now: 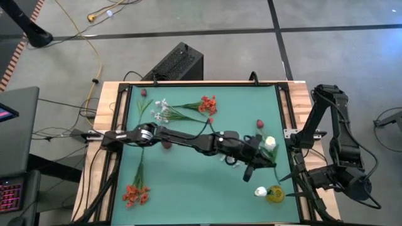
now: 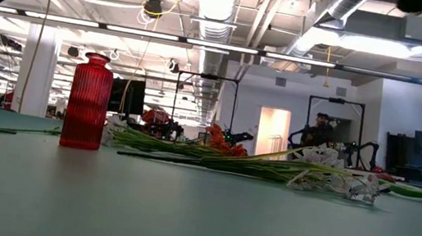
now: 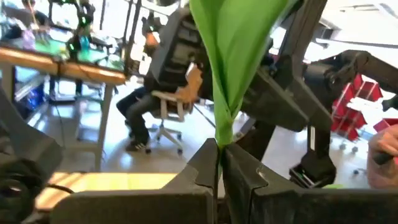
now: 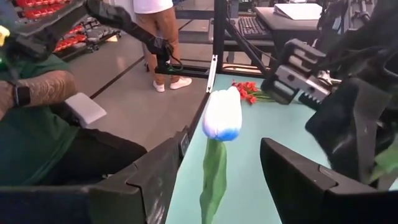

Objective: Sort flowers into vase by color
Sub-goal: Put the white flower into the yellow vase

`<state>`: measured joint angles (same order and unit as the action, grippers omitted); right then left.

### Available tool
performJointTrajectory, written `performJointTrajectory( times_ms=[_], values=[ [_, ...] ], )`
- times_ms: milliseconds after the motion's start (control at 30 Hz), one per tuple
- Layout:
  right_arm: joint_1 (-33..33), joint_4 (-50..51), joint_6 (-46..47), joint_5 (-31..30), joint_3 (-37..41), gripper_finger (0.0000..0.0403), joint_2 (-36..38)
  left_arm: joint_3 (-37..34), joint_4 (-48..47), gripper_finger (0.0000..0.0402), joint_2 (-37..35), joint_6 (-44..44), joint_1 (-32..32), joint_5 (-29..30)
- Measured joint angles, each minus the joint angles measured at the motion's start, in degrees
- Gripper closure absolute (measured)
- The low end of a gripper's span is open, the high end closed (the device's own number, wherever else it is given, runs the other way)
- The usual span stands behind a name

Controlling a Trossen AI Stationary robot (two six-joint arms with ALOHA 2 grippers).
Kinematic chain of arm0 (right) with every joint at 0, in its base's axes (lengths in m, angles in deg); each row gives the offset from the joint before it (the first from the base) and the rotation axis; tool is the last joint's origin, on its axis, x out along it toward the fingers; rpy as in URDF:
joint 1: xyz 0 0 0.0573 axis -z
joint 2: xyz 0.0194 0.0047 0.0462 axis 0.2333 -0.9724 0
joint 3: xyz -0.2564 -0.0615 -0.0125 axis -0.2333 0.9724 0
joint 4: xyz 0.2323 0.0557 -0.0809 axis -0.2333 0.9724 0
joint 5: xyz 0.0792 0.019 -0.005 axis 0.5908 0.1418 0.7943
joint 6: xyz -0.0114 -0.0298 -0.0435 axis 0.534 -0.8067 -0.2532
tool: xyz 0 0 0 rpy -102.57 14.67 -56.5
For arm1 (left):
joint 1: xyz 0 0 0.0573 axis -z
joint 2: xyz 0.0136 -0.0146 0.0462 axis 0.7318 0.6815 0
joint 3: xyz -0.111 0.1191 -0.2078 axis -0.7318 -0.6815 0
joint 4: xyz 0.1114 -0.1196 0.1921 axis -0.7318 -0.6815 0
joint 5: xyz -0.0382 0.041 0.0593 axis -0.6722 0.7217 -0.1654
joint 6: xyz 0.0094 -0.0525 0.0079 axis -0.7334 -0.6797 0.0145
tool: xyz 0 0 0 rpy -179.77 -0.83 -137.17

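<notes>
Your left arm [image 1: 188, 139] stretches across the mat [image 1: 188, 188] to the right side. Its gripper [image 3: 221, 165] has fingers pinched tight on a green stem/leaf of the white bud [image 1: 270, 143], held up near the right edge.

Right gripper [image 4: 221, 168] waits at the near-right corner, fingers wide apart w/ nothing btwn them; a white bud w/ blue base [image 4: 222, 113] stands in front of it, in the yellow vase [image 1: 274, 196].

Red vase [image 2: 87, 101] stands upright on the mat.

Rest of the flowers lie flat: white spray [image 1: 164, 112] and orange cluster [image 1: 207, 104] far-centre, another orange cluster [image 1: 135, 193] near-left, dark red buds [image 1: 259, 124] scattered.

Handling: stems look thin, light, bendy; leaf is soft, prob. slips. Grip on the stem, mid-length, not the blossom.
</notes>
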<state>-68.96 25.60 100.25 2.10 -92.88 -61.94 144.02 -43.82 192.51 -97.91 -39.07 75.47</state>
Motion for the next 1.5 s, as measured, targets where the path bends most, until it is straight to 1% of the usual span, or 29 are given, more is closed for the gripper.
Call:
performJointTrajectory(
  times_ms=[67, 133, 200, 433, 633, 800, 1167, 1500],
  values=[
    [0.00, -0.63, 0.00, 0.02, 0.00, 0.0148, 0.00, 4.22, -2.15, 0.0401, 2.51, -0.83, -0.03, -0.73],
    [-0.02, -1.25, 0.00, 0.04, 0.00, 0.0148, 0.00, 7.07, -2.93, 0.0401, 4.45, -2.07, -0.09, -2.95],
    [-0.02, -1.46, 0.00, 0.04, 0.00, 0.0148, 0.00, 6.64, -1.75, 0.0401, 4.99, -3.07, -0.11, -3.85],
    [-0.02, -1.39, -0.04, 0.23, 0.00, 0.0148, 0.00, 6.48, -2.32, 0.0401, 5.00, -3.57, 0.69, -5.35],
    [-0.02, -1.42, -0.02, 0.24, 0.00, 0.0148, 0.00, 6.48, -3.27, 0.0401, 5.00, -1.77, 1.56, -5.26],
    [-0.02, -1.44, 0.00, 0.24, 0.00, 0.0148, 0.00, 6.48, -5.29, 0.0401, 5.00, -0.43, 1.73, -3.65],
    [-0.02, -1.46, 0.02, 0.24, 0.00, 0.0148, 0.00, 6.48, -7.28, 0.0401, 5.00, 1.96, 1.66, -3.47],
    [-0.02, -1.46, 0.02, 0.26, 0.00, 0.0148, 0.00, 6.45, -8.29, 0.0379, 4.93, 3.24, 1.62, -4.07]
  ],
)
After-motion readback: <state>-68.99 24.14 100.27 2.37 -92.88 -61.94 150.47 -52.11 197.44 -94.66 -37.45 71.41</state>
